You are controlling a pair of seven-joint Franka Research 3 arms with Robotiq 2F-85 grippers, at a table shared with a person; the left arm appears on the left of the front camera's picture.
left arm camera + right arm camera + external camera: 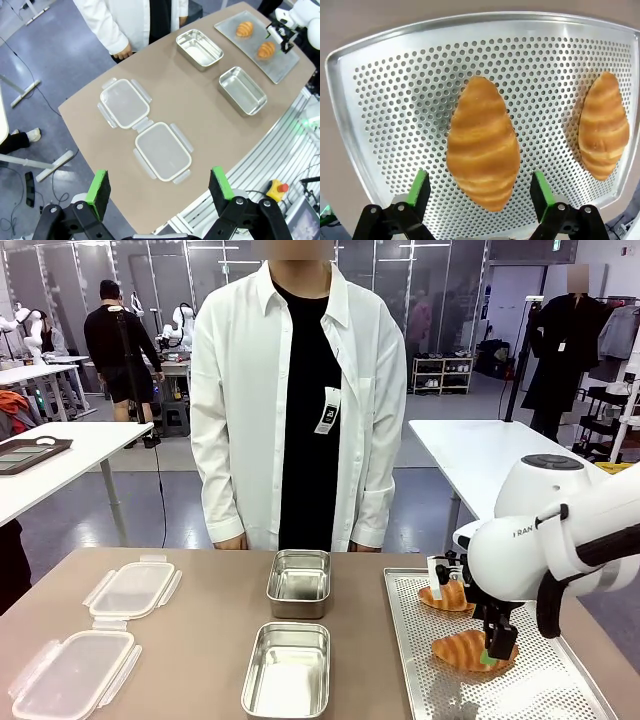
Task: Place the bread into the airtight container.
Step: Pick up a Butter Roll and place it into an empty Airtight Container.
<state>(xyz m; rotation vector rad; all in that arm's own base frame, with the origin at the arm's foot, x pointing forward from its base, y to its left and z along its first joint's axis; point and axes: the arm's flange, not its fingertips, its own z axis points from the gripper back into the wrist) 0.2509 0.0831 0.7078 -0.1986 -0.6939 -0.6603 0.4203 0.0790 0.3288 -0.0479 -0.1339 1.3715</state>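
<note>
Hanging high over the brown counter [200,640], the left pincer [159,182] stands with jaws wide apart. At 9 o'clock lie 2 clear lids [131,590], one behind the other. At the centre sit 2 open-topped steel containers [287,668], in line before a person in a white shirt [240,390]. At 3 o'clock, a perforated tray [560,680] carries the bread. The right pincer [497,645], jaws spread, straddles the nearer croissant [458,650], and the second croissant [447,598] lies at its 12 o'clock.
</note>
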